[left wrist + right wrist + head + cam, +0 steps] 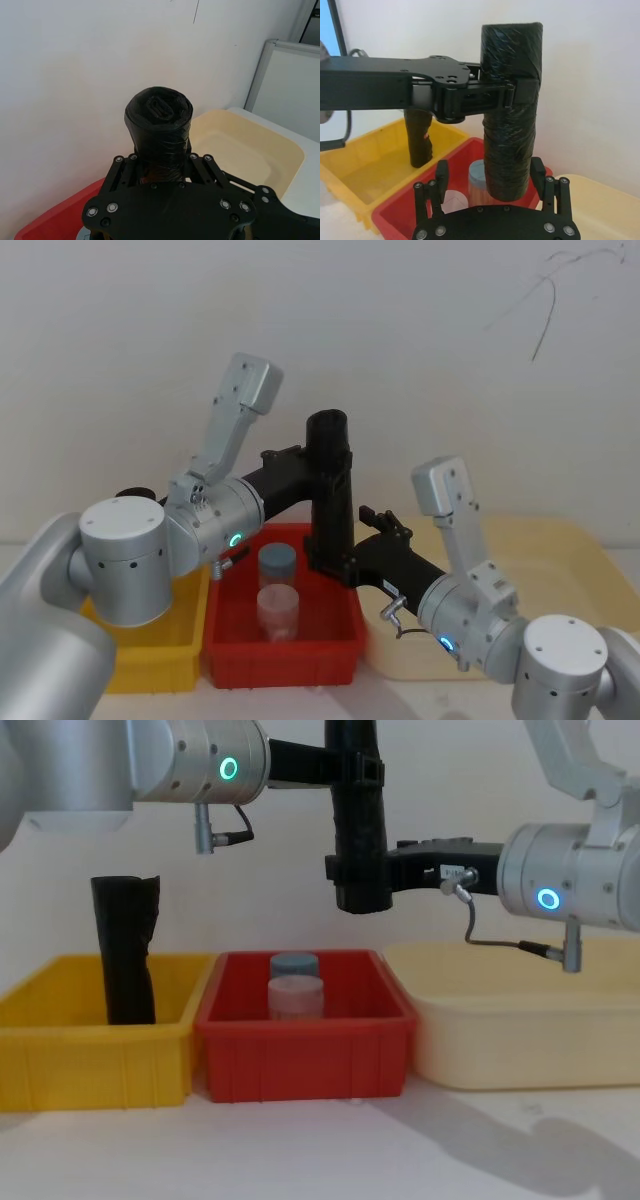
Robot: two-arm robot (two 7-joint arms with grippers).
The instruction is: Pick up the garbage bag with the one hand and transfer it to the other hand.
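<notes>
Left gripper [358, 768], green ring lit, jaws clamped tight on the upper part of the garbage bag [360, 830], and the roll hangs upright, high in the air. Below those jaws the right gripper [352, 870], blue ring glowing, reaches in from the other side at the roll's lower end. Its jaws stand wide. In the right wrist view one finger [538, 175] sits just beside the roll and the other stands off with a clear gap, so the roll's bottom is between them but not squeezed. Straight beneath both sets of jaws, on the surface [300, 1150], is a red bin [300, 1055] holding a blue-lidded jar [294, 965] and a pale pink jar [296, 997]. Off to the left gripper's side is a yellow bin [90, 1065] with a second black roll [125, 955] standing in it, well apart from both sets of jaws. Under the right arm, a cream tray [520, 1040].
</notes>
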